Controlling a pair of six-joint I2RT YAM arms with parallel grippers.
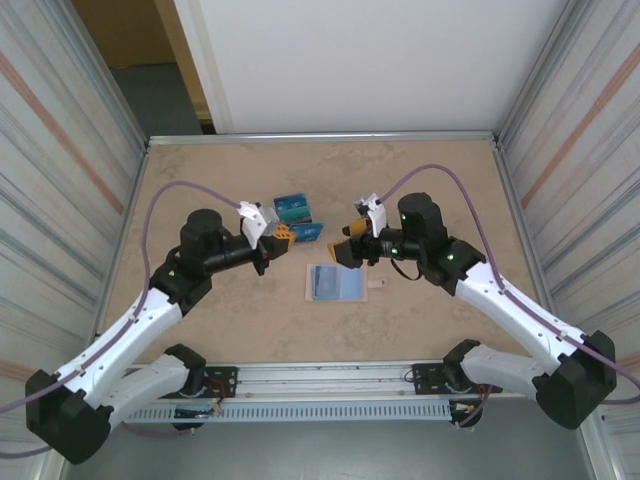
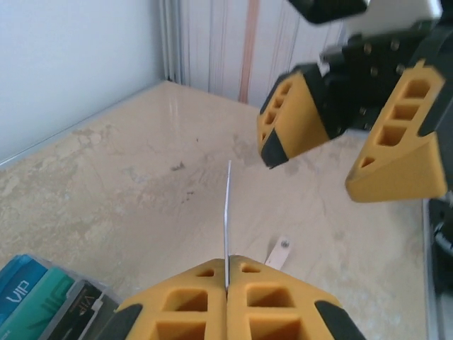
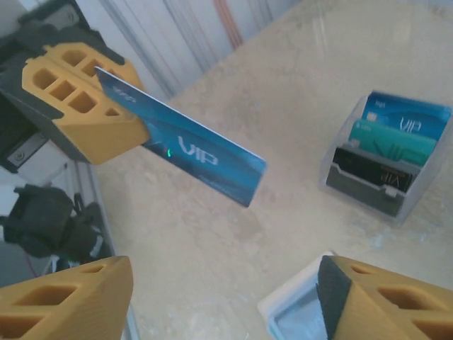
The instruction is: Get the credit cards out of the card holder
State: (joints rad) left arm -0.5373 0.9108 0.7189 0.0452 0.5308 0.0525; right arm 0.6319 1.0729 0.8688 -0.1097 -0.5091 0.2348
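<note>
My left gripper point(image 2: 227, 263) is shut on a blue credit card marked VIP point(image 3: 191, 152), seen edge-on as a thin white line point(image 2: 226, 205) in the left wrist view. It holds the card in the air just left of the table's middle point(image 1: 308, 232). The card holder point(image 1: 335, 282) lies open and flat on the table, pale blue inside, its snap tab point(image 2: 281, 251) pointing right. My right gripper point(image 3: 223, 304) is open just beyond the card's free end, above the holder's far edge point(image 3: 297, 315), with nothing between its fingers point(image 2: 290, 120).
A small clear stand point(image 3: 386, 159) with blue, teal and dark cards sits behind the left gripper, toward the table's back point(image 1: 292, 207). Metal rails edge the table, with ribbed walls on both sides.
</note>
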